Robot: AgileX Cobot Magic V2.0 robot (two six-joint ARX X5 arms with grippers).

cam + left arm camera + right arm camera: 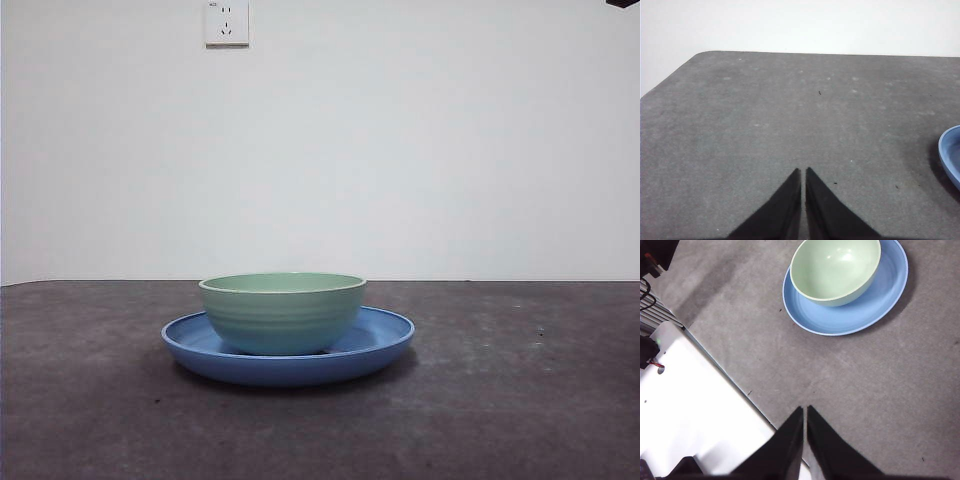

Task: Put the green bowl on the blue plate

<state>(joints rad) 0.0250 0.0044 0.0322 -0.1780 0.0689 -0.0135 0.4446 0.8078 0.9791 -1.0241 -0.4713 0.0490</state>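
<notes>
Green bowl [283, 312] upright on blue plate [385, 335], resting inside its rim, set toward plate's left side. Plate flat on worktop [520, 400], near middle. Wall socket [227, 22] on wall behind, high, left of bowl. Both end effectors well apart from plate.

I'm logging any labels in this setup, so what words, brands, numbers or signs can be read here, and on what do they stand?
Wall socket: a small dark mark at its top left corner, too small and blurred to read.
Green bowl: no text or marking visible.
Blue plate: no text or marking visible.
Table: only specks, no writing.
Nothing legible in either wrist view.
</notes>
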